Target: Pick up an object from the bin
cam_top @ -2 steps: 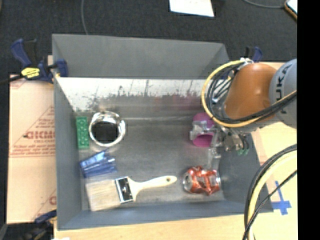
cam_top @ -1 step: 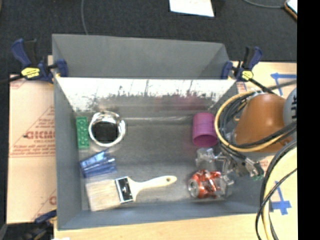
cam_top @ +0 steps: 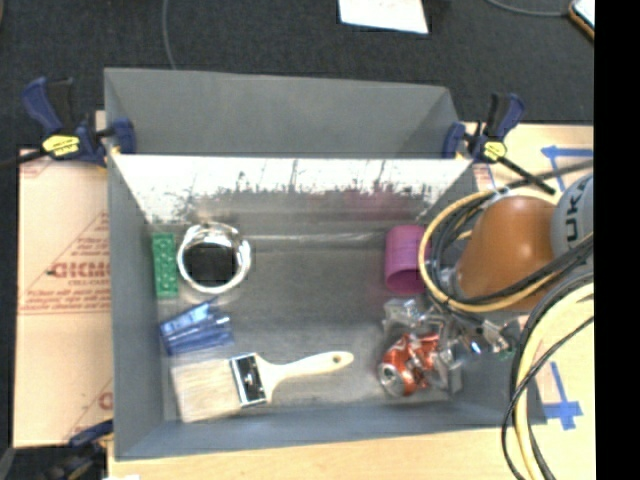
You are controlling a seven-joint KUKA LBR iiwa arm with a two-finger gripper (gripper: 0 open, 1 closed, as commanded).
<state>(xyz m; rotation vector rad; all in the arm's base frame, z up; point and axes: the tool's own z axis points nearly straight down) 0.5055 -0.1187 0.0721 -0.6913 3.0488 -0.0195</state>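
1. A grey metal bin point(cam_top: 280, 118) is seen from above, with a few loose things spread across its floor.
2. The robot arm reaches in from the right, its wrist under a rounded orange cover point(cam_top: 505, 248) ringed by cables.
3. The gripper point(cam_top: 432, 340) is low in the bin's near right corner, directly over a crumpled red and silver object point(cam_top: 403, 368) lying there.
4. The metal parts and the object overlap, so how wide the gripper is set cannot be told, nor whether it grips anything.
5. A pink cup point(cam_top: 403, 258) lies just behind the gripper, against the right wall.
6. A pale-handled paintbrush point(cam_top: 262, 376) lies along the near side, left of the gripper.
7. Well apart at the left are a blue crumpled wrapper point(cam_top: 195, 330), a green toy brick point(cam_top: 164, 265) and a white-rimmed round container point(cam_top: 211, 259).
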